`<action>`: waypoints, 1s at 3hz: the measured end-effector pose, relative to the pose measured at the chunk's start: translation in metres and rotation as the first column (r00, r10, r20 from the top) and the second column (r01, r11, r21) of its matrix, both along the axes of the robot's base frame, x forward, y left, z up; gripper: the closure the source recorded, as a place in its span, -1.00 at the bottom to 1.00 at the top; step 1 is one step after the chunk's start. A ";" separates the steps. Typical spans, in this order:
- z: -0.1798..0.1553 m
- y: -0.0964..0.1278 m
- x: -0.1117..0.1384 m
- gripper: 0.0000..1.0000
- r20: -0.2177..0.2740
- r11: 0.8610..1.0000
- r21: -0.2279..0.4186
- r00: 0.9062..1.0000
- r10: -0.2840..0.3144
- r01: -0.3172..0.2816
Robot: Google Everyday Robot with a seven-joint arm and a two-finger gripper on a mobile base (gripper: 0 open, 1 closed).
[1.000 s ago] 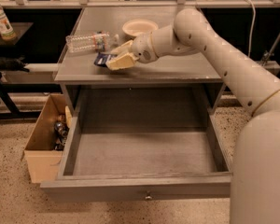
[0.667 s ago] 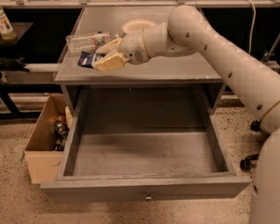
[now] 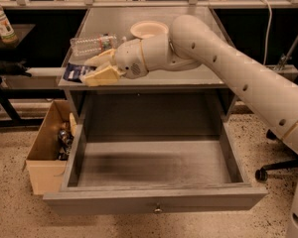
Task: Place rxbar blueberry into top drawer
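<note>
Gripper (image 3: pixel 95 67) has slid left to the front left corner of the desk (image 3: pixel 109 21). Its jaws are shut on the rxbar blueberry (image 3: pixel 73 73). The open top drawer (image 3: pixel 188 202) looks next.

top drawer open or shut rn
Open: the top drawer is pulled out, inside bare. The gripper is up on the cabinet top by the rxbar blueberry.

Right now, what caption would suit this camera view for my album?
Robot gripper at the rxbar blueberry on the cabinet top, top drawer open below.
</note>
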State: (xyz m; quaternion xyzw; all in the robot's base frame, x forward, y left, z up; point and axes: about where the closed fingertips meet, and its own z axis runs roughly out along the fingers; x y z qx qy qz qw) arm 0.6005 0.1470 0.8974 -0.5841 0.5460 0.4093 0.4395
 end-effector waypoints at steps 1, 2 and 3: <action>-0.036 0.017 -0.036 1.00 -0.028 0.999 -0.002 0.999 0.037 -0.037; -0.106 0.033 -0.091 1.00 -0.119 0.999 -0.043 0.993 0.019 -0.024; -0.173 0.042 -0.127 1.00 -0.229 0.998 -0.060 0.973 0.021 -0.035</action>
